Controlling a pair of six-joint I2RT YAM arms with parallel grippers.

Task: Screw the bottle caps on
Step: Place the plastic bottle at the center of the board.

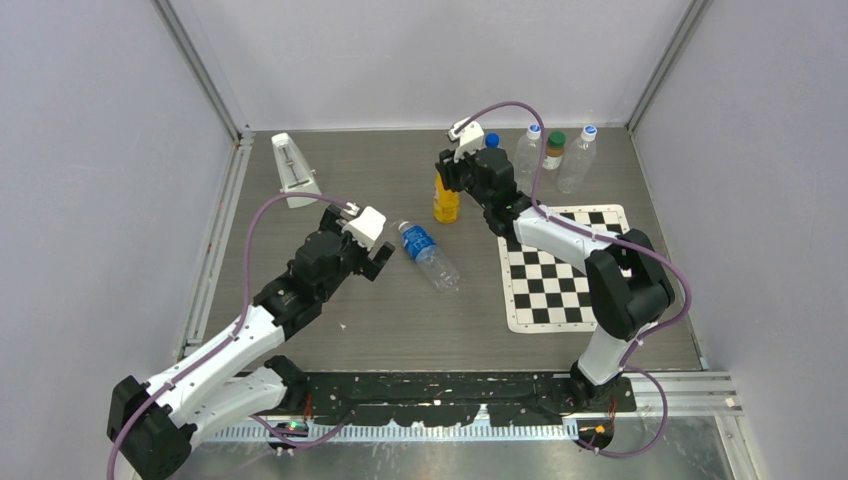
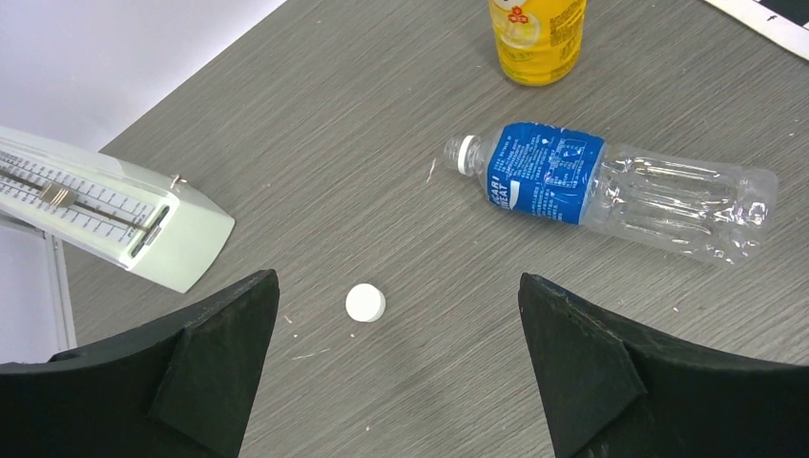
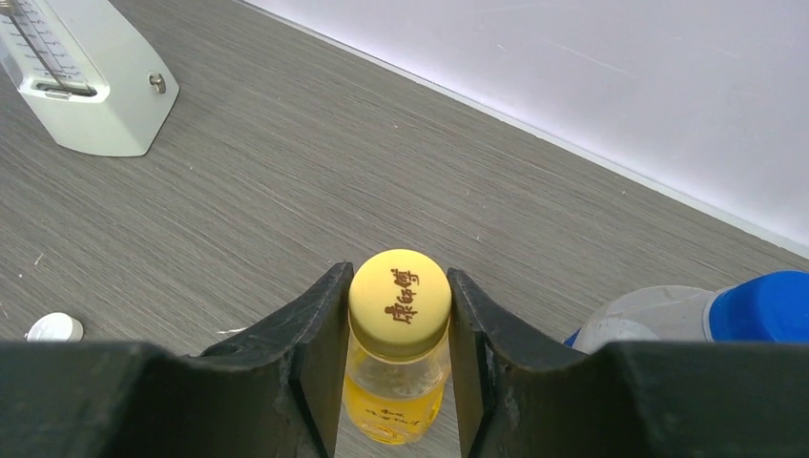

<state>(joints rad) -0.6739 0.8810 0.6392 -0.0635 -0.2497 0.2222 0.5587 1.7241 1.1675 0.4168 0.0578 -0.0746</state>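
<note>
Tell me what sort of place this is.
Probably a robot lab test cell: plain walls in a metal frame, a checkerboard sheet on the tabletop, left arm and right arm bolted to a perforated rail.

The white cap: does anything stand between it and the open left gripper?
Nothing visible does. In the left wrist view the white cap lies alone on the table before the open left gripper. The lying bottle is off to its right, the metronome to its left, both apart from it.

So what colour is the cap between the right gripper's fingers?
The cap is yellow with brown characters on top, clearest in the right wrist view.
</note>
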